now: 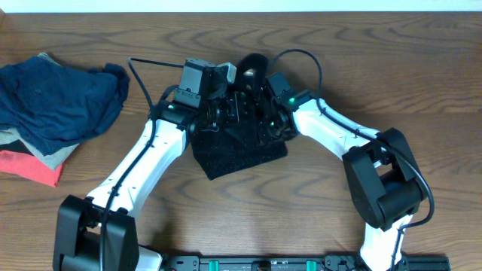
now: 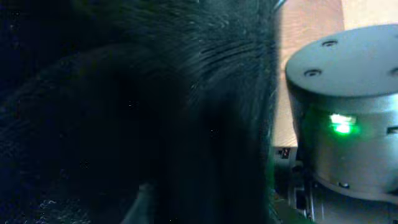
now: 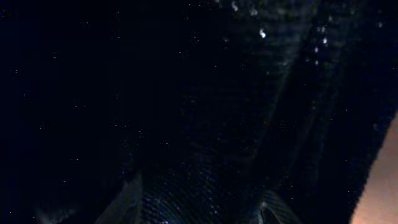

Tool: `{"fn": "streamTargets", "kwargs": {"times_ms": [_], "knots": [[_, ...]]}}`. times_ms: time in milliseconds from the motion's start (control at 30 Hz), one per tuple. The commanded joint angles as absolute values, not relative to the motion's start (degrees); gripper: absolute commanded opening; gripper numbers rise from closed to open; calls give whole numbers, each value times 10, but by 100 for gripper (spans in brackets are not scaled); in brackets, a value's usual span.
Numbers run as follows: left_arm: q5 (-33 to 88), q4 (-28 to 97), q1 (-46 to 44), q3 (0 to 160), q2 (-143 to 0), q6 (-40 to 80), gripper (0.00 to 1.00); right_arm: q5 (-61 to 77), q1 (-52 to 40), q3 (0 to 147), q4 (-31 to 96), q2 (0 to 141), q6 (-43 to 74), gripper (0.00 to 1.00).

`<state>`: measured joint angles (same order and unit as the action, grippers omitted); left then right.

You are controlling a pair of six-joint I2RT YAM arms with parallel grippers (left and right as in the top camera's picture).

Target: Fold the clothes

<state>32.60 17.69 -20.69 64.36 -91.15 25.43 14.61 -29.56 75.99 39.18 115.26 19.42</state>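
This looks like a robotics lab bench. A wood-grain surface (image 1: 392,68) carries a left arm (image 1: 143,162) and a right arm (image 1: 339,135), both white and black, on a black rail (image 1: 301,263) at 6 o'clock. A loose cable (image 1: 301,56) loops at 12 o'clock, and a heap of clothes (image 1: 56,105) lies at 9 o'clock.

**Black Garment Bunched at Centre of Bench**

A black garment (image 1: 239,154) with a knit texture lies in a rough, partly folded block at the middle of the bench (image 1: 392,68), its far edge bunched upward. At the left, a crumpled navy garment (image 1: 60,102) tops a loose pile over a grey garment (image 1: 54,156) and a coral garment (image 1: 30,167).
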Motion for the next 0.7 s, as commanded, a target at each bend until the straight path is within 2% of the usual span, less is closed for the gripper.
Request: {"fn": "streamTargets", "kwargs": {"times_ms": [0, 200, 333, 533, 667], "knots": [[336, 173, -205, 655, -909, 254, 50, 70, -258, 747, 451, 1150, 211, 61], [305, 173, -146, 656, -900, 238, 52, 52, -157, 795, 504, 1044, 190, 65], [262, 172, -118, 656, -901, 238, 52, 144, -119, 814, 484, 962, 155, 66], [200, 173, -127, 654, -913, 225, 53, 265, -140, 813, 440, 898, 101, 66], [168, 171, -127, 651, -943, 221, 54, 274, -175, 805, 446, 912, 95, 65]]}}
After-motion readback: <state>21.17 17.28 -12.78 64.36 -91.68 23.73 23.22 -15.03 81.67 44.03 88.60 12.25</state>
